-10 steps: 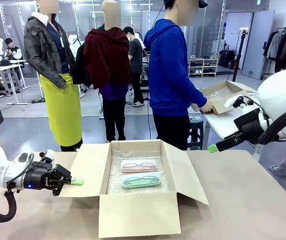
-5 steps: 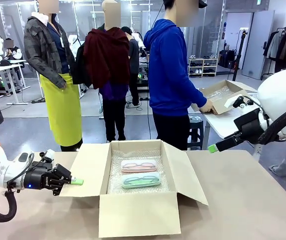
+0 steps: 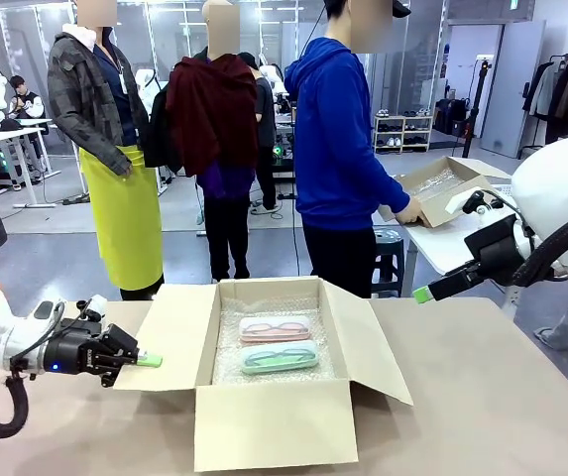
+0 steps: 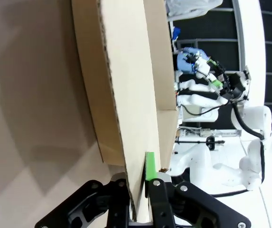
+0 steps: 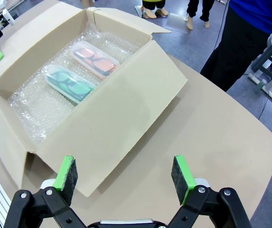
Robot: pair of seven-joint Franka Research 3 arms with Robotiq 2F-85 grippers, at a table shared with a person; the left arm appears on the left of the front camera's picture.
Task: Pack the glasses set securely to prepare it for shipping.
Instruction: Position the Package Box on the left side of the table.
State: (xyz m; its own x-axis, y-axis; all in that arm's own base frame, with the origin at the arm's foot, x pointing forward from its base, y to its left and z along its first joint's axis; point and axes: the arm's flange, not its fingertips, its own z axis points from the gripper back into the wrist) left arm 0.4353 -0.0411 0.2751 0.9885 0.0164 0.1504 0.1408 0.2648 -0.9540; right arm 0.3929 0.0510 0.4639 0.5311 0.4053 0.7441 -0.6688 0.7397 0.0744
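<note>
1. Currently left gripper (image 3: 137,359) clamps the box's left flap (image 3: 172,332).
2. Right gripper (image 5: 125,176) wide, holding nothing.
3. Pink case (image 3: 276,328) and green case (image 3: 280,357) lie inside box (image 3: 269,424), right of left gripper, long axes side-to-side.

Both robot arms are showing glossy white rounded shells with black cables looping alongside them. The left tool (image 3: 151,360) is wearing black angular links, silver screws and bright green pads; the right tool (image 5: 126,175) is matching it. The person (image 3: 341,149) is wearing a blue hooded top and dark trousers.
</note>
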